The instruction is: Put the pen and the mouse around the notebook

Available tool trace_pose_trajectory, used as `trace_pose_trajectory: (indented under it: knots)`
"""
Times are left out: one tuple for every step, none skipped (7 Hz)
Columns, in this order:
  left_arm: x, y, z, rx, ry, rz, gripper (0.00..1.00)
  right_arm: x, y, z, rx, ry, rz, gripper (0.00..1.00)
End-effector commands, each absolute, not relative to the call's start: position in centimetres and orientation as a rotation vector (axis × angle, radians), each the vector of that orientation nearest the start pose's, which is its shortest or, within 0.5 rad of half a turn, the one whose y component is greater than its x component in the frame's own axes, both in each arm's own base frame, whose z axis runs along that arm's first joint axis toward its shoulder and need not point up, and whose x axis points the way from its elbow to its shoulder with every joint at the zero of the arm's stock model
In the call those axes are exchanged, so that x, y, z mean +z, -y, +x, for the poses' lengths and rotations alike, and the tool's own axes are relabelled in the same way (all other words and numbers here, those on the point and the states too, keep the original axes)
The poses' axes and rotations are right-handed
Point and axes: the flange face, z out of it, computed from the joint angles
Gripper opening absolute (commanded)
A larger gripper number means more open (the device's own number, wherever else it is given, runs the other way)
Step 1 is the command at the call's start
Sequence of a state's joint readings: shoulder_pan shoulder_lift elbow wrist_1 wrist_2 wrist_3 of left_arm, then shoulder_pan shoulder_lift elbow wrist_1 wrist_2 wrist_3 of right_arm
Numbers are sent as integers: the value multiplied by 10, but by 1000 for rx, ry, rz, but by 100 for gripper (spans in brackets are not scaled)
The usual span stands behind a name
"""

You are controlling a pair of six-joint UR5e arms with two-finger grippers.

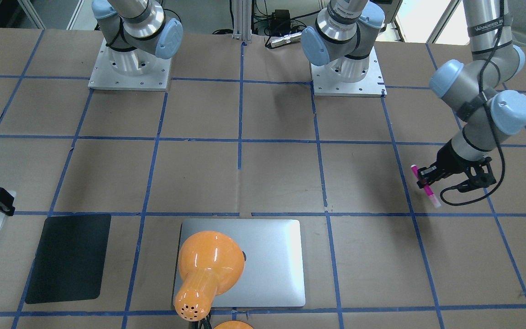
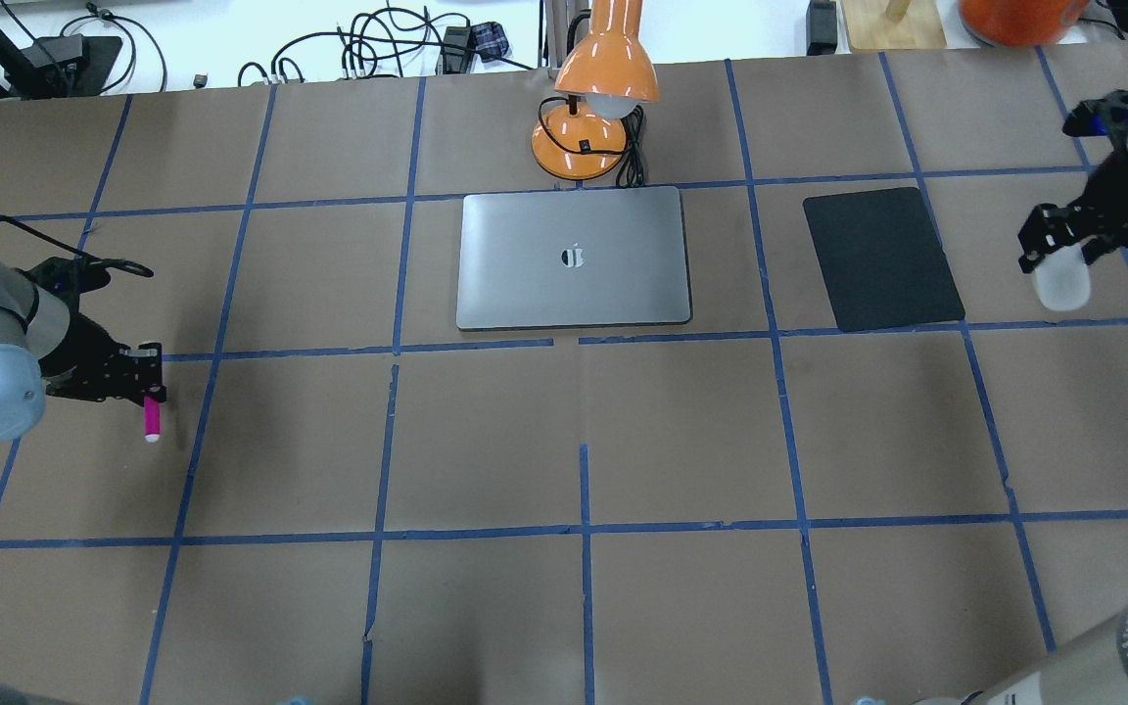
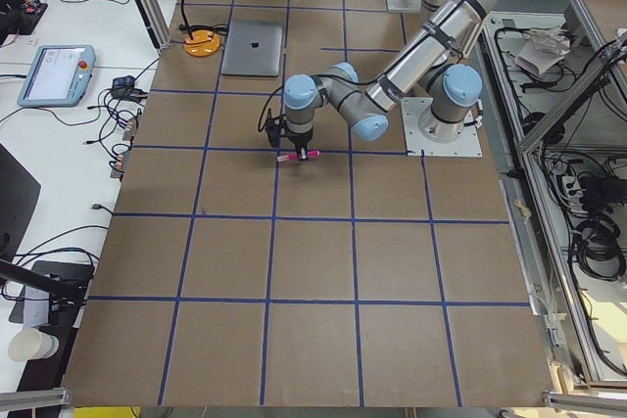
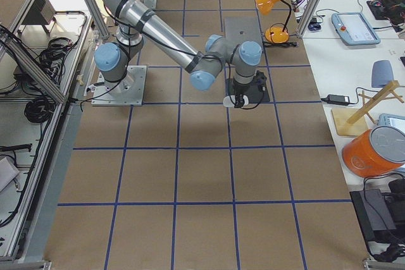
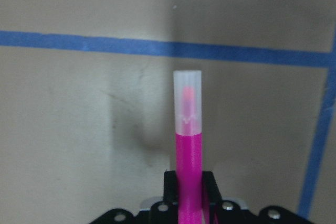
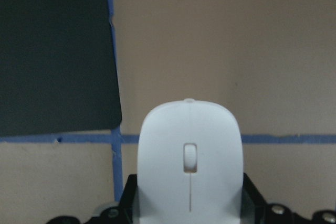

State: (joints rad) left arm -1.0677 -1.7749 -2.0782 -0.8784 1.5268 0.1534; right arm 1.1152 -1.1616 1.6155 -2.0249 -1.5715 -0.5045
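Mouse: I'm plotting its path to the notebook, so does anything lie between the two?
Yes: the black mat lies flat between the mouse, held in the right pincer, and the notebook. Being thin, it can probably be passed over. The lamp stands at the notebook's far edge, off that line.

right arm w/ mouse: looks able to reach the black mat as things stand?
Probably yes. The right gripper, jaws shut on the mouse, hangs just beside the black mat, with nothing standing between them; the lamp is off by the notebook.
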Motion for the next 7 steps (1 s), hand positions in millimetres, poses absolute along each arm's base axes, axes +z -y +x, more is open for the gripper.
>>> trace_pose_trajectory:
  knots:
    - [243,492,-38,18,-2998,-1089,0,272,695,-86,-52,-3148,-188,26]
    - [241,484,-111,28,-2913,-1294,0,253,701,-60,-16,-3140,-183,27]
    - [239,473,-183,40,-2799,-1513,0,225,704,-62,47,-3131,-178,28]
    - [230,455,-245,67,-2669,-1702,0,222,704,-61,53,-3127,-161,29]
    - [223,436,-293,97,-2481,-1940,0,217,703,-59,66,-3125,-111,32]
    - [202,422,-322,126,-2365,-2023,0,199,700,-57,111,-3114,-96,33]
    - [199,435,-334,125,-2345,-2060,0,187,691,-52,137,-3079,-92,54]
